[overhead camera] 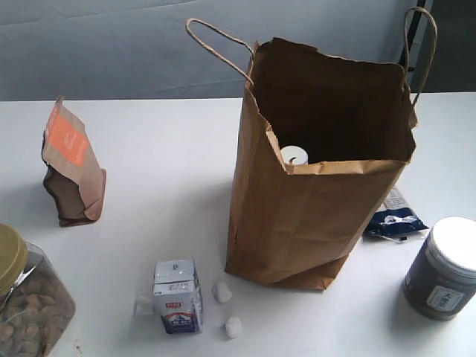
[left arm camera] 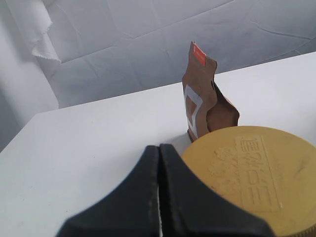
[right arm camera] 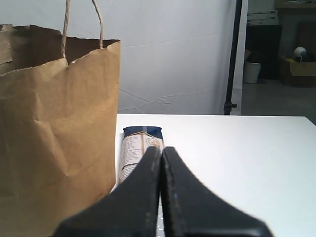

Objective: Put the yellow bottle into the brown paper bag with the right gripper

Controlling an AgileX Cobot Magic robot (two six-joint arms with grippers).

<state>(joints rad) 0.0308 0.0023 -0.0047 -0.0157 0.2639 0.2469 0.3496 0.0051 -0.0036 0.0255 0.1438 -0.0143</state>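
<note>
The brown paper bag (overhead camera: 320, 186) stands upright in the middle of the table, mouth open, its handles raised. Inside it only the white round cap of the yellow bottle (overhead camera: 294, 157) shows above the front rim; the bottle's body is hidden. In the right wrist view the bag (right arm camera: 54, 133) fills one side, and my right gripper (right arm camera: 161, 150) is shut with nothing between its fingers, beside the bag. My left gripper (left arm camera: 159, 148) is shut and empty just by the jar's olive lid (left arm camera: 252, 173). Neither gripper shows in the exterior view.
A small brown pouch with an orange label (overhead camera: 71, 163) stands at the left. A large jar with an olive lid (overhead camera: 22, 297) sits front left. A milk carton (overhead camera: 177, 296) and white lumps (overhead camera: 223, 292) lie in front. Right of the bag lie a blue packet (overhead camera: 394, 217) and a grey canister (overhead camera: 442, 268).
</note>
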